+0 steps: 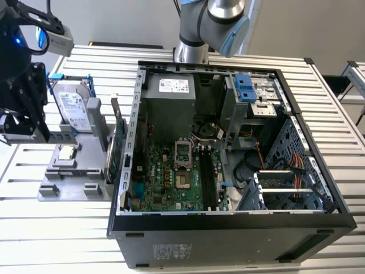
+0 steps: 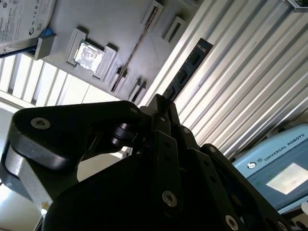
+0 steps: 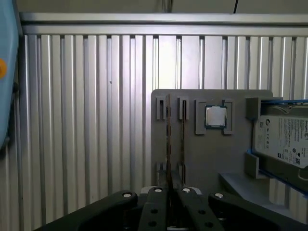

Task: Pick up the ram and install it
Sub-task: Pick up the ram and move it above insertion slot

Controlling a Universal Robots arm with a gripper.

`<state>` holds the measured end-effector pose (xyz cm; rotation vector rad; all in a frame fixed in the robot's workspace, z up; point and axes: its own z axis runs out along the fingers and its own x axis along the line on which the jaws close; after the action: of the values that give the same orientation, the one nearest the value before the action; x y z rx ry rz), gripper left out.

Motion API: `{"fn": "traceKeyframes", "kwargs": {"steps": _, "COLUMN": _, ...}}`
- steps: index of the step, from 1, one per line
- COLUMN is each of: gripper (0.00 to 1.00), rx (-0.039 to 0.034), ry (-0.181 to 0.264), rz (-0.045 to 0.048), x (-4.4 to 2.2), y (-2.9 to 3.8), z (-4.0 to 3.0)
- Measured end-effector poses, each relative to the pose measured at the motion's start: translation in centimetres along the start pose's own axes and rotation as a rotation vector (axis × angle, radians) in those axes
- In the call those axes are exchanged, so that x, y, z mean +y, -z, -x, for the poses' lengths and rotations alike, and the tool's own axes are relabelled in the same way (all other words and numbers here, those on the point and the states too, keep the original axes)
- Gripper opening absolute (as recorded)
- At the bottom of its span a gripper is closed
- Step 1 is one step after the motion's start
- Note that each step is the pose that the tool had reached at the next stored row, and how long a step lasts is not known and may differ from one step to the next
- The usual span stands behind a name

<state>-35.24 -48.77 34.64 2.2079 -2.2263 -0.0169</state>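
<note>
Near the grey fixture (image 1: 74,171), fingers (image 2: 163,139) clamp the ram (image 2: 186,70) (one end).

Ram (image 2: 186,70) reads near-black with darker chip blocks along it, gripper (image 2: 161,103) matte black with silver screw heads. Table (image 1: 57,240) is silvery-white, ribbed in parallel slats; fixture plate (image 3: 202,159) flat grey, CPU (image 3: 215,117) silver, hard drive (image 1: 73,105) with a white label and blue clips. Case (image 1: 228,234) black outside, motherboard (image 1: 165,182) green with black slots, drive latch (image 1: 244,87) blue, arm (image 1: 217,11) silver-grey with a pale blue cap.
</note>
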Motion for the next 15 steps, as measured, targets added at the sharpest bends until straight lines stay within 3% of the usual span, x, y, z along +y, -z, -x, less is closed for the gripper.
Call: {"fn": "traceKeyframes", "kwargs": {"steps": 15, "gripper": 0.00, "rx": 0.0001, "ry": 0.000, "rz": 0.0001, "x": 0.02, "y": 1.16, "z": 0.01}}
